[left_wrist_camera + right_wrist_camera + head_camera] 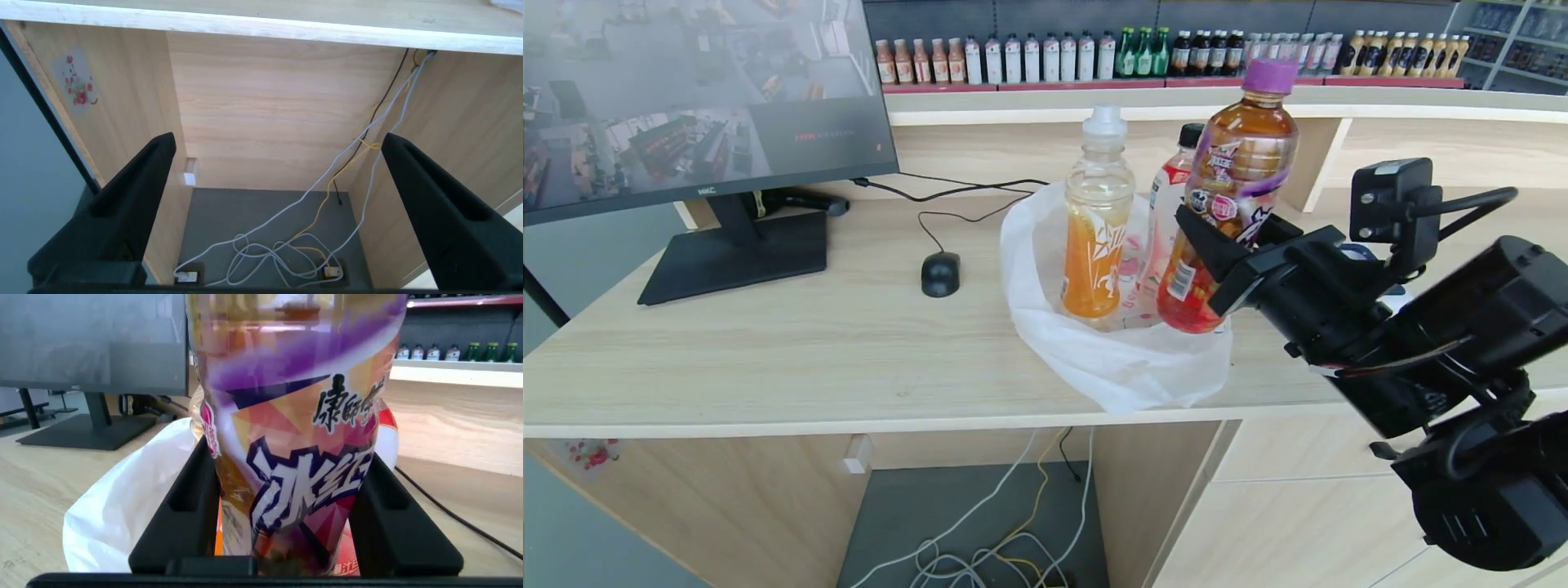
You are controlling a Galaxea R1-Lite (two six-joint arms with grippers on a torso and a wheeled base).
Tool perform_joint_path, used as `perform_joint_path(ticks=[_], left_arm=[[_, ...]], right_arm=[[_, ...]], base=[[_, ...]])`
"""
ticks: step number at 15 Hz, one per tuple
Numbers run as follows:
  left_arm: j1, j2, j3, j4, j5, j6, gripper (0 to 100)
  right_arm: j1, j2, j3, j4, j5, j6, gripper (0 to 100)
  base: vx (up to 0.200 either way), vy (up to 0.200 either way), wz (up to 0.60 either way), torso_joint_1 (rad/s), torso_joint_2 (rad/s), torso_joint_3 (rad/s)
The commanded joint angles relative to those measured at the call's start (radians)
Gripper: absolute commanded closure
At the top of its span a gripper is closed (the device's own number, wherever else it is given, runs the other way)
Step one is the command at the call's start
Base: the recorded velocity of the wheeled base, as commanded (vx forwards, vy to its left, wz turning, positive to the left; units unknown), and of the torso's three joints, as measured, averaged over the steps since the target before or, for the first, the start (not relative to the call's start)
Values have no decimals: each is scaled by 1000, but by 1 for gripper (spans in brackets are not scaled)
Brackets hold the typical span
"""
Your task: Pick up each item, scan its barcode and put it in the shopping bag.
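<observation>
My right gripper [1213, 237] is shut on a purple-capped bottle [1233, 196] of reddish tea, held upright just over the right rim of the white shopping bag [1119, 359]. The same bottle [298, 433] stands between the black fingers [184, 498] in the right wrist view. Inside the bag stand an orange drink bottle [1094, 229] with a clear cap and a pink-labelled bottle [1164, 212] with a black cap. My left gripper [278, 204] hangs open below the counter edge, facing the cables under the desk.
A monitor [694, 90] on its stand occupies the counter's left. A black mouse [940, 273] and its cable lie between monitor and bag. A handheld scanner [796, 200] lies behind the stand. Shelves of drinks [1168, 53] line the back wall.
</observation>
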Motion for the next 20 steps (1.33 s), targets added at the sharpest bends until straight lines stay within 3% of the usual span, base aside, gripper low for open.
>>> perform_joint_path(ticks=[1, 12, 20], left_arm=[[0, 0, 0, 0, 0, 0, 0], [0, 0, 0, 0, 0, 0, 0], [0, 0, 0, 0, 0, 0, 0]], right_arm=[[11, 65, -31, -2, 0, 0, 100], [11, 191, -135, -2, 0, 0, 100], [19, 228, -97, -2, 0, 6, 100]], base=[[0, 0, 0, 0, 0, 0], [0, 0, 0, 0, 0, 0], [0, 0, 0, 0, 0, 0]])
